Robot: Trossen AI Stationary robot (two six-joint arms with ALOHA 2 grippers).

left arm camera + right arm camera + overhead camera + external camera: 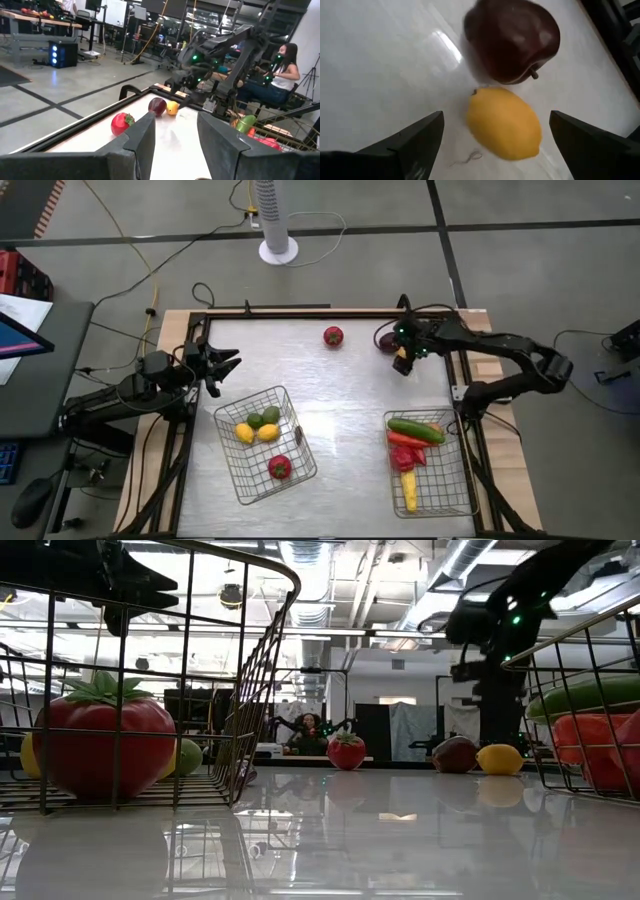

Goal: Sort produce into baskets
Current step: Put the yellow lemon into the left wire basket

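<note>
A yellow lemon [506,131] and a dark maroon apple [512,40] lie side by side on the table near its far right corner. My right gripper [496,117] hangs open above the lemon, pointing steeply down, with one finger off to each side of it and touching nothing. In the high view this gripper [403,362] covers the lemon. A red tomato [333,335] rests alone near the far edge. The left basket [230,425] holds yellow, green and red round pieces. The right basket [455,505] holds long ones. My left gripper [226,370] waits open at the table's left side.
Both wire baskets stand toward the near edge, with bare table between them. The apple [386,340] almost touches the lemon on its far side. A dark frame runs around the table top. A person [282,70] sits beyond the table's right side.
</note>
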